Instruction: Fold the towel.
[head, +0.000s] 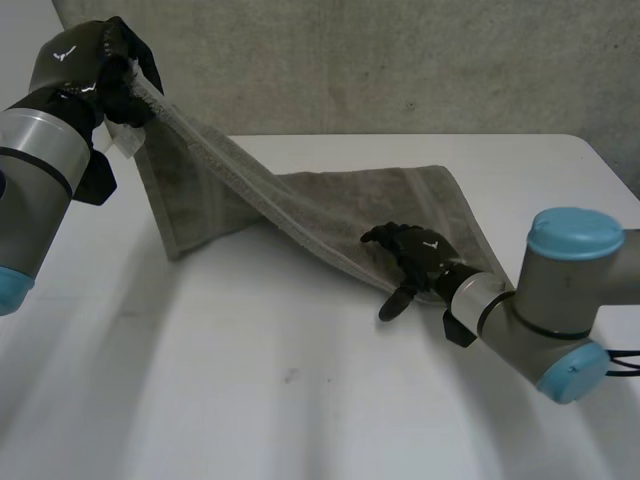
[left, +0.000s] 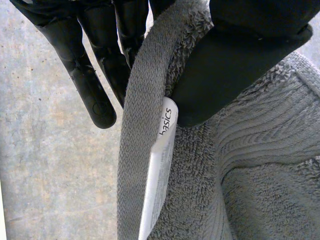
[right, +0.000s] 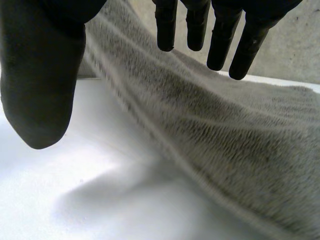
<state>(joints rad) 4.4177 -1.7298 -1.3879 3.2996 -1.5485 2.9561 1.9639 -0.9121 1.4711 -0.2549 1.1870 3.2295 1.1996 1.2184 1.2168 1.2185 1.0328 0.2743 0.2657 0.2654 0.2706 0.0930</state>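
The left hand (head: 95, 65) pinches one corner of the grey terry towel (head: 330, 205) between thumb and fingers, high above the white table (head: 250, 400). The towel's long hem slopes down from there to the right hand (head: 415, 255), which is spread wide and holds nothing, fingers over the low end. I'd guess the lifted corner goes that way.

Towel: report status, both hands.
Left hand pinching the towel at its tagged corner, lifted high. Right hand open, over the near edge on the table. Not yet folded. Nothing in the way.
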